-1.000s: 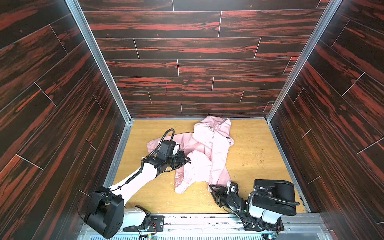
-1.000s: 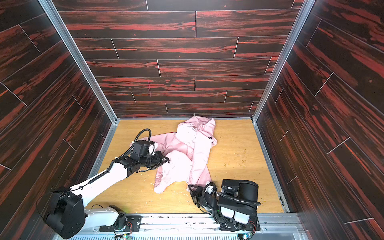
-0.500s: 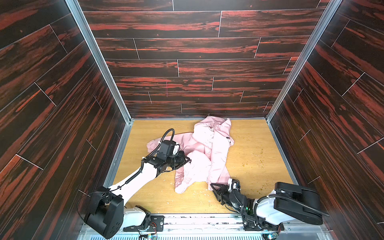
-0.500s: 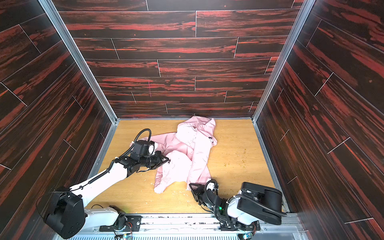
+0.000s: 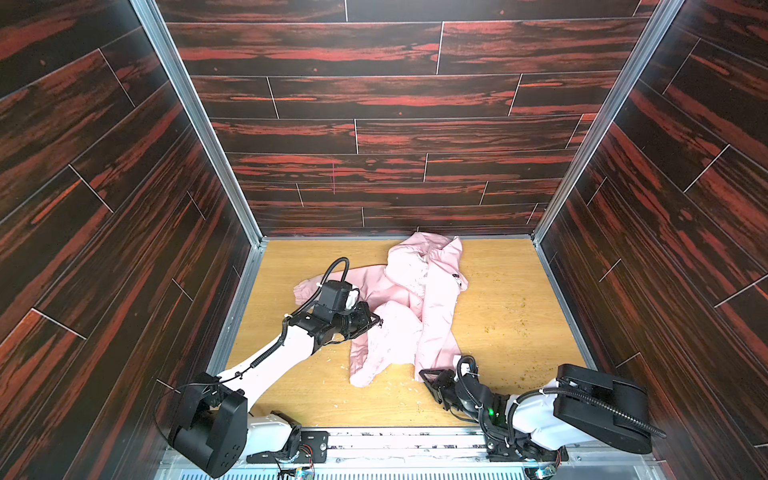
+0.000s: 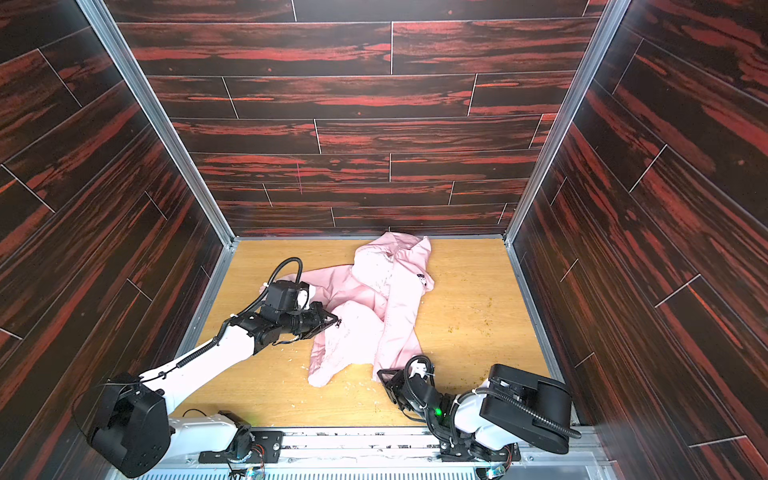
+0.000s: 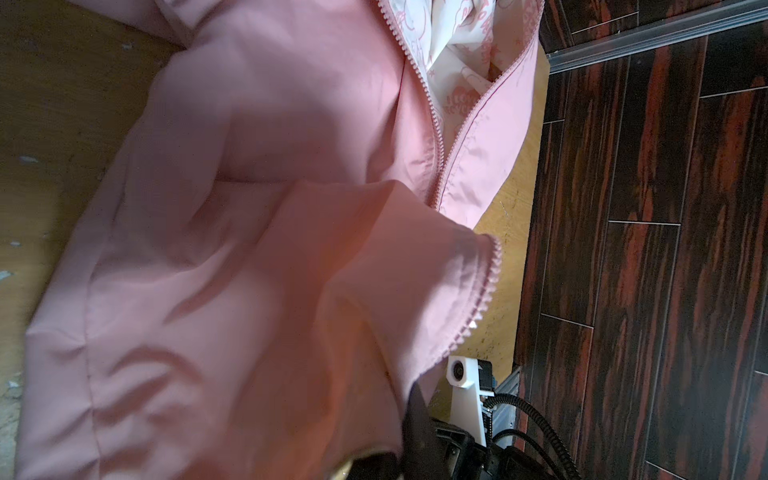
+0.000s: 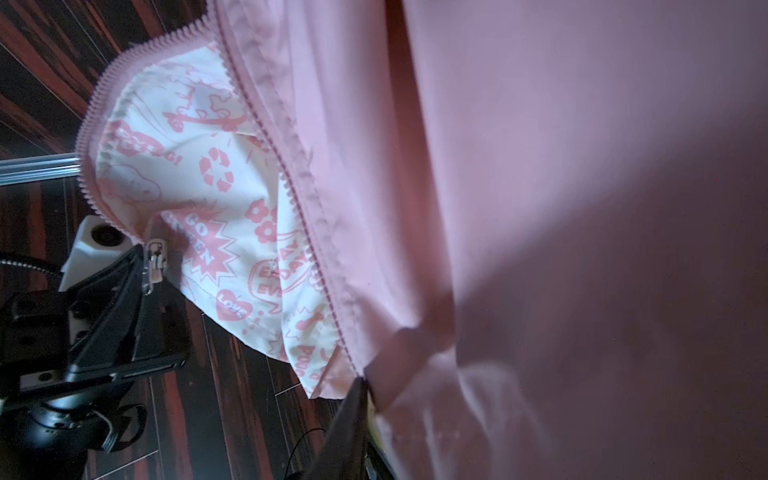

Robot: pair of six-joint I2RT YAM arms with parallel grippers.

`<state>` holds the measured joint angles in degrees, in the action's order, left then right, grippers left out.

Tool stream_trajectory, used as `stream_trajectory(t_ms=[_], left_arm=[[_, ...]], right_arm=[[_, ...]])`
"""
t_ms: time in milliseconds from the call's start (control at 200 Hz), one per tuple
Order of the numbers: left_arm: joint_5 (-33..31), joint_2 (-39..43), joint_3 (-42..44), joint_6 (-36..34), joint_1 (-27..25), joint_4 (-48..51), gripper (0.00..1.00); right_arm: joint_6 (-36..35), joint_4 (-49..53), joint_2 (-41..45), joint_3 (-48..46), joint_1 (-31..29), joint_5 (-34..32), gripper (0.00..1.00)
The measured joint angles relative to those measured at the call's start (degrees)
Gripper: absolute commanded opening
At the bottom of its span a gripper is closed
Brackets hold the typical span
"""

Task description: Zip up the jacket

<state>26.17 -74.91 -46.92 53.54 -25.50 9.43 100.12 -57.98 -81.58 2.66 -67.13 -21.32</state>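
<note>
Two grippers are at the jacket (image 5: 438, 316): my left gripper (image 5: 378, 323) pinches it by the zipper (image 8: 154, 259), my right gripper (image 5: 424, 374) I cannot tell.

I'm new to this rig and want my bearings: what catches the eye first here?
A crumpled pink jacket lies open on the wooden table, its patterned lining showing. The left gripper pinches the zipper slider; the right gripper sits at the near hem. Dark red wood-grain walls box it in.
</note>
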Motion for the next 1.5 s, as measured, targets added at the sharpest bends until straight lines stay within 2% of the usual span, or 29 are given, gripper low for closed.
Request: stream_trajectory(t_ms=[832, 1222, 1328, 1503], left_arm=[[0.4, 0.0, 0.9, 0.0, 0.0, 0.0, 0.00], [0.5, 0.0, 1.0, 0.0, 0.0, 0.0, 0.00], [0.5, 0.0, 1.0, 0.0, 0.0, 0.0, 0.00], [0.5, 0.0, 1.0, 0.0, 0.0, 0.0, 0.00]], right_arm=[[-3.7, 1.5, -0.9, 3.2, 1.9, 4.6, 0.24], [-4.6, 0.3, -3.1, 3.6, 3.3, 7.2, 0.10], [-4.7, 0.1, -3.3, 3.6, 3.7, 7.6, 0.10], [-5.0, 0.1, -3.3, 4.1, 3.9, 8.3, 0.18]])
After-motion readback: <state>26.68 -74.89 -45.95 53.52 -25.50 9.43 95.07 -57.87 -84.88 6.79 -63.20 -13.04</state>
